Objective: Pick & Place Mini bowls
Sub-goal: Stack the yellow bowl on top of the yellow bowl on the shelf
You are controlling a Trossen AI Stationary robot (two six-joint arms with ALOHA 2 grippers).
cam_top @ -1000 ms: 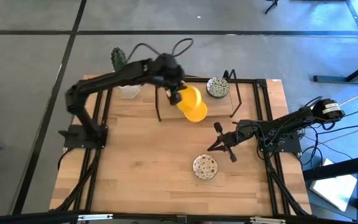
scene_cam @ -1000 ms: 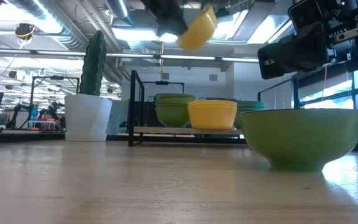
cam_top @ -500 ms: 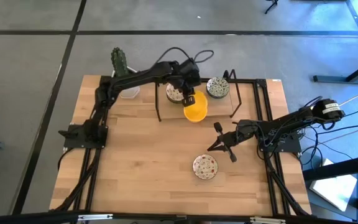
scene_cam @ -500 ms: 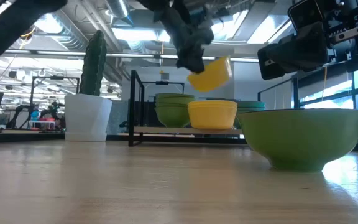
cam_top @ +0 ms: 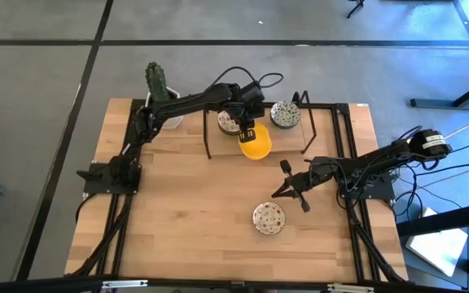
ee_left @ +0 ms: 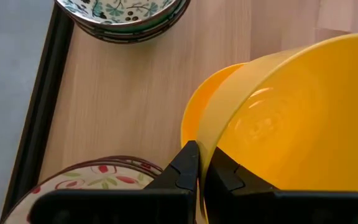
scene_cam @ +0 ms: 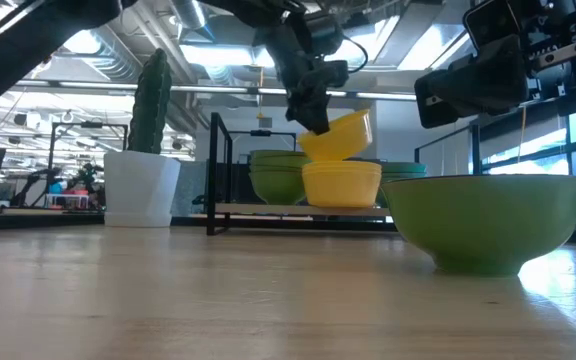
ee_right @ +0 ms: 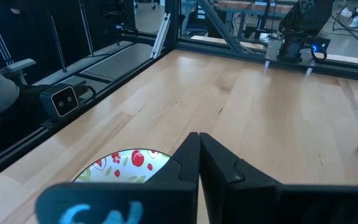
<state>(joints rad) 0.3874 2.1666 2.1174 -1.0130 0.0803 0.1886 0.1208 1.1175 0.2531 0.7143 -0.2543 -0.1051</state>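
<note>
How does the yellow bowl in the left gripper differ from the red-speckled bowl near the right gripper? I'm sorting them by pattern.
The yellow bowl is plain; the red-speckled bowl is white with a red floral pattern. The yellow one hangs tilted, pinched at its rim by the left gripper, over another yellow bowl; the speckled one sits upright on the table, unheld. Both are small and round.

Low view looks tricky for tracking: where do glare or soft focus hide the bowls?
Low view: bright ceiling lights backlight the left gripper and its tilted yellow bowl; the near green bowl looms large with a window glare on its side. Left wrist view: the yellow bowl shows soft highlights, close and slightly blurred.
</note>
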